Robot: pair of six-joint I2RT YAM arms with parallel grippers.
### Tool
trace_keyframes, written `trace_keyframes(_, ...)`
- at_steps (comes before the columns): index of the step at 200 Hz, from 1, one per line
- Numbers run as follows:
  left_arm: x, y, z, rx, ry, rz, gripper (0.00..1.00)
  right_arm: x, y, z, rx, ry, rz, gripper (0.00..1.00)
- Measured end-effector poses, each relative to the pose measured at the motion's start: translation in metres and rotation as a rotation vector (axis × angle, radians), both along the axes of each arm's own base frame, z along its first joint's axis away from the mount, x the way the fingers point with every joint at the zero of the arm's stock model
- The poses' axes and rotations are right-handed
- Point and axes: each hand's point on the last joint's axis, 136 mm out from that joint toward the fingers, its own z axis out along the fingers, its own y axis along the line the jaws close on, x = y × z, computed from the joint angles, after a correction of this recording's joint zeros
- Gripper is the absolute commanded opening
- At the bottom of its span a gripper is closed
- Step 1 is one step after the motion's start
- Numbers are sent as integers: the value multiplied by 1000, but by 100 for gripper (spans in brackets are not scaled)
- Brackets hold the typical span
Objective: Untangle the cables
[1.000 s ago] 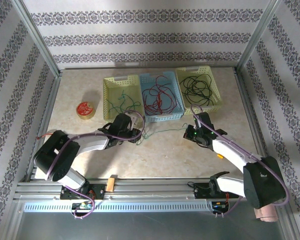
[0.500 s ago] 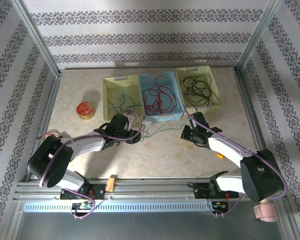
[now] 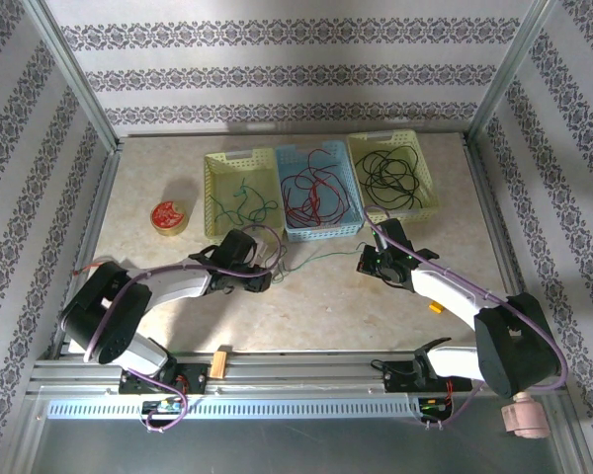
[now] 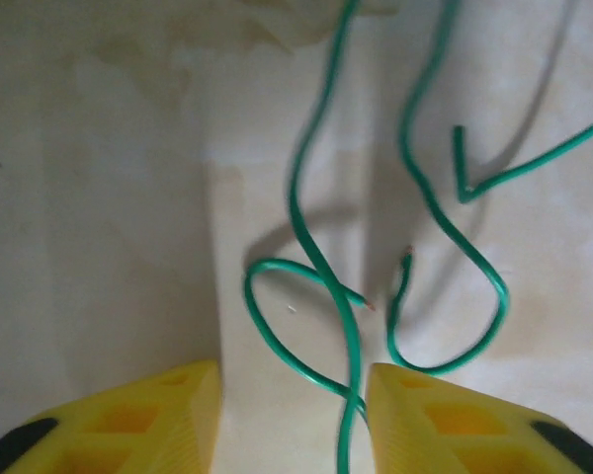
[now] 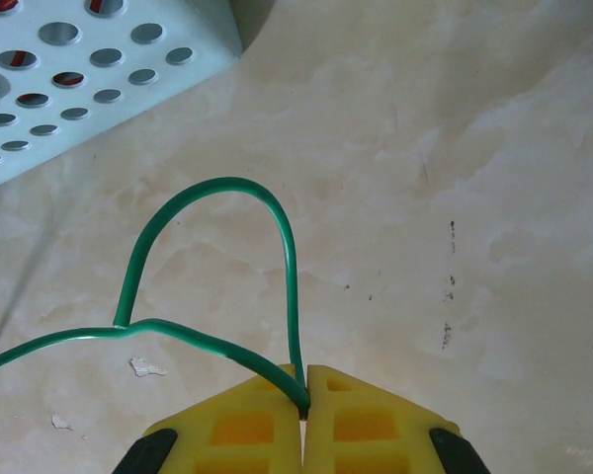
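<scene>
Cables [image 3: 306,193]: looking mostly sorted, honestly. Resting on the table [image 3: 326,306], three baskets [image 3: 321,230] holding the red, the black and some green. Leaving one green cable [image 5: 293,267] sprawling loose on the table just in front of them, needing straightening and binning. Pinching that cable tight in the right hand [image 5: 304,380]. Straddling a looped strand with the left hand [image 4: 294,395] spread apart, gripping nothing yet.
</scene>
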Motion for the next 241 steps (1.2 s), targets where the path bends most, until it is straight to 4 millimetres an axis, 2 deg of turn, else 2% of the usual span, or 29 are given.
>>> trace_keyframes(10, 3, -2, 2, -7, 3, -3, 8, 0, 0, 1, -1, -3, 1, 0)
trace_keyframes(25, 5, -7, 2, -19, 12, -9, 0, 1, -1, 4, 0, -14, -1, 0)
trace_keyframes(57, 5, -5, 6, -17, 0, -3, 0, 4, -8, 18, -9, -69, -27, 0)
trace_keyframes(90, 2, 8, 25, -36, -91, 40, 0, 4, -4, 45, -24, -167, 11, 0)
trace_keyframes(111, -1, 12, 34, -57, -141, 55, 0, 4, 16, 73, -22, -246, 102, 0)
trace_keyframes(151, -7, 18, 45, -100, -206, 67, 0, 20, 54, 147, 18, -436, 233, 0)
trace_keyframes(165, -9, 22, 52, -115, -240, 82, 0, 27, 66, 170, 39, -489, 263, 0)
trace_keyframes(186, -9, 31, 64, -131, -302, 127, 0, 40, 76, 187, 59, -523, 272, 0)
trace_keyframes(209, -8, 44, 73, -142, -361, 201, 0, 59, 88, 190, 53, -514, 268, 0)
trace_keyframes(241, -6, 70, 83, -155, -430, 342, 0, 111, 119, 185, 21, -478, 255, 0)
